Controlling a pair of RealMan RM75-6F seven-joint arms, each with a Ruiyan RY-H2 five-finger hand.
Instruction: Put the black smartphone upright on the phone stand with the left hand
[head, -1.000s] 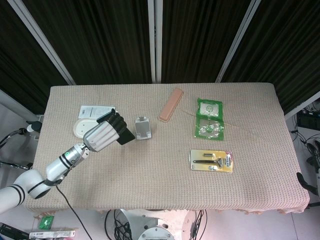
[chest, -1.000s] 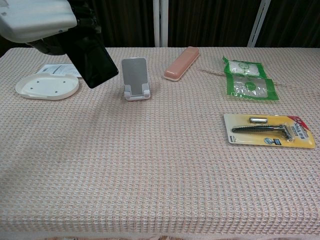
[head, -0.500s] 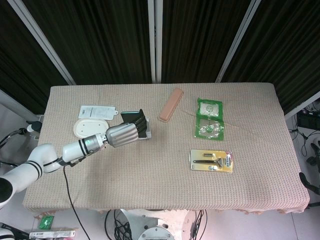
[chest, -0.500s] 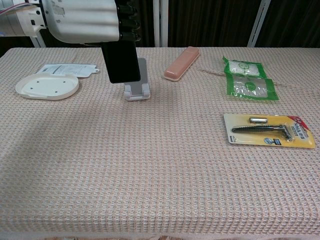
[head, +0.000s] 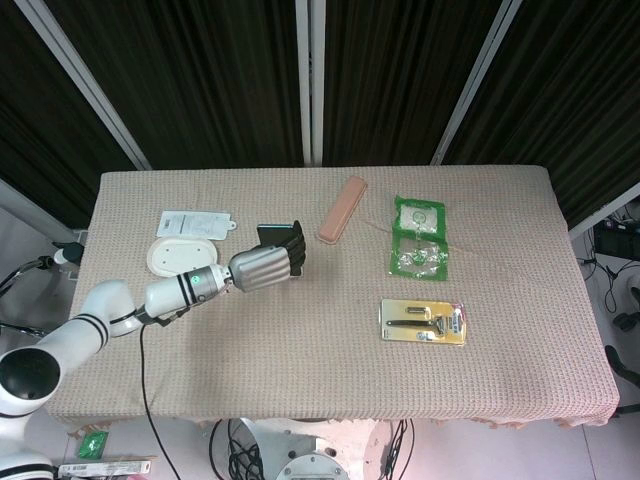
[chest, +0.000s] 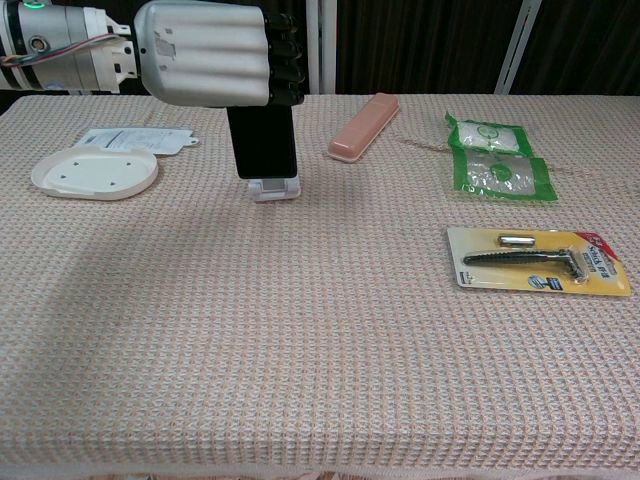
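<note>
Compared with the frames half a second and a second earlier, the left robot hand (chest: 215, 55) has carried the black smartphone (chest: 262, 140) rightward from beside the white dish to directly over the phone stand (chest: 274, 187), turning it from tilted to upright. Left robot hand: fingers curled around the upper part of the phone, gripping it; the lower part hangs below the hand. In the chest view the phone's lower edge sits at the stand's front lip, hiding the backrest; whether it rests on the lip cannot be told. In the head view the hand (head: 268, 266) covers the stand, with the phone's top edge (head: 274, 233) showing beyond the fingers. Right robot hand: partly visible at the right edge of the head view. Elsewhere on the surface (chest: 300, 330): a white oval dish (chest: 94, 172) and a white packet (chest: 130, 139) to the left of the stand, a pink case (chest: 364, 126) to its right, two green packets (chest: 493, 155), and a carded razor (chest: 538, 261) nearer the front.
</note>
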